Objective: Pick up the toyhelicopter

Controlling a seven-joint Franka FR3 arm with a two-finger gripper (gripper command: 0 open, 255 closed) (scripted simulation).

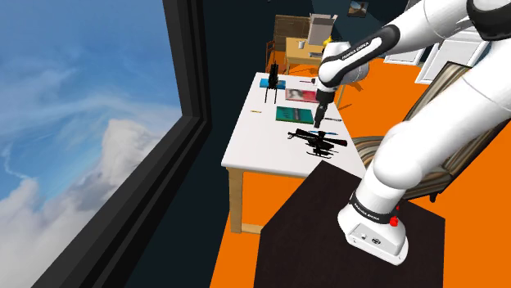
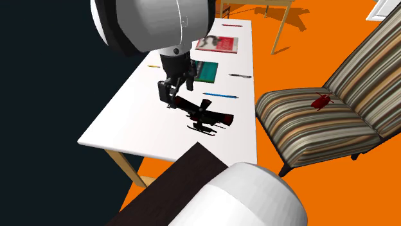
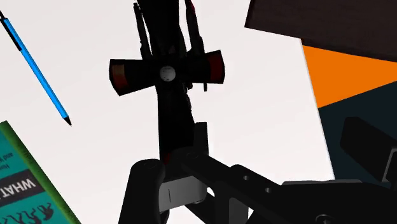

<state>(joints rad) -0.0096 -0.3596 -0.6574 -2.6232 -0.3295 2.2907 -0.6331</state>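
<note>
A dark toy helicopter (image 1: 321, 143) with red-tipped rotor blades lies on the white table (image 1: 262, 151), near the edge closest to the stand. In the second exterior view the toy helicopter (image 2: 207, 116) rests on its skids, tail boom pointing toward my gripper (image 2: 175, 96). My gripper (image 1: 318, 125) reaches down onto that tail end. In the wrist view the fingers of the gripper (image 3: 184, 184) stand wide apart and do not yet hold the tail boom, with the toy helicopter's rotor (image 3: 167, 73) just beyond them.
A blue pen (image 2: 220, 95), a green book (image 2: 205, 70) and a magazine (image 2: 217, 43) lie farther along the table. A striped armchair (image 2: 321, 122) with a small red toy (image 2: 321, 101) stands beside it. A large window (image 1: 74, 123) runs along the other side.
</note>
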